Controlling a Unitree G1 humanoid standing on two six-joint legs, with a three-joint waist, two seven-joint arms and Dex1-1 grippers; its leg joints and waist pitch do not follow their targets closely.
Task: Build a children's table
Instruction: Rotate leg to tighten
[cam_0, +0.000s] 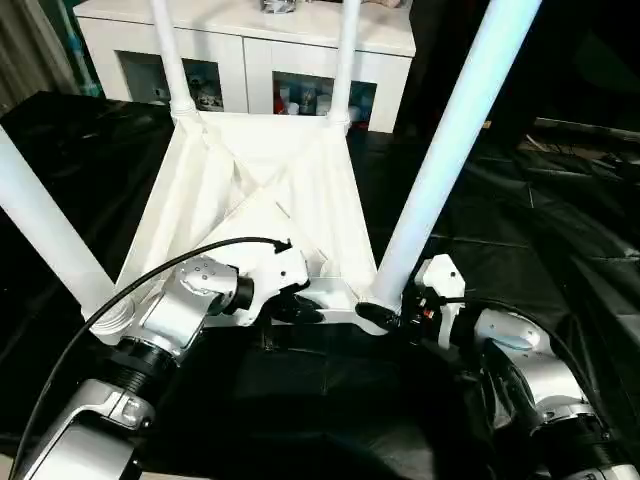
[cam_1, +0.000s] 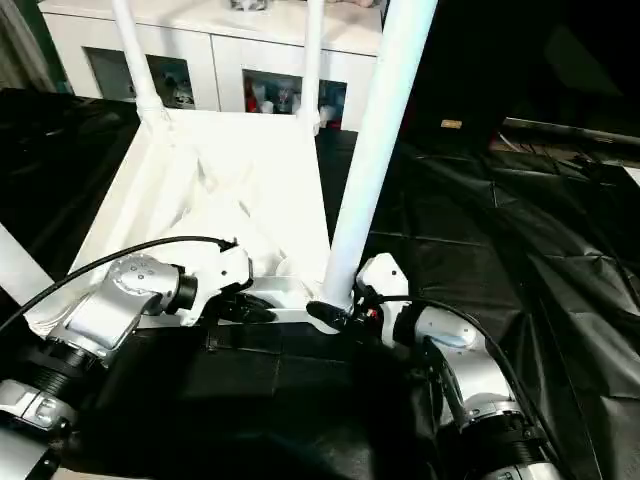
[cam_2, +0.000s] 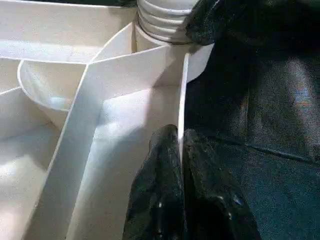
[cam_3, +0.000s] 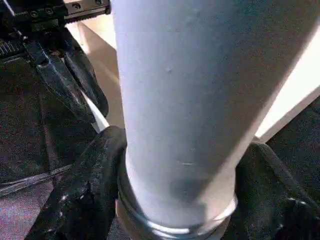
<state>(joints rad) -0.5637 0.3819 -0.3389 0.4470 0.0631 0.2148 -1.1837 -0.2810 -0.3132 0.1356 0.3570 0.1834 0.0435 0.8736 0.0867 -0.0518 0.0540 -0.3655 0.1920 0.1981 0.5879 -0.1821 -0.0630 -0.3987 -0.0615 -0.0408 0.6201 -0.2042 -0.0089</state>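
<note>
The children's table (cam_0: 250, 190) lies upside down on the black cloth, ribbed underside up, with its white legs standing in the corner sockets. My left gripper (cam_0: 300, 305) is shut on the thin near rim (cam_2: 182, 90) of the top, one finger on each side of it. My right gripper (cam_0: 385, 318) is at the near right corner, its black fingers (cam_3: 95, 180) closed around the base of the near right leg (cam_0: 450, 130), just above the socket. The left wrist view looks along the rim to that same socket.
The near left leg (cam_0: 50, 230) rises beside my left forearm, and two more legs (cam_0: 345, 55) stand at the far corners. A white cabinet (cam_0: 250, 60) with glass doors stands behind the work table. Wrinkled black cloth (cam_0: 560, 230) stretches to the right.
</note>
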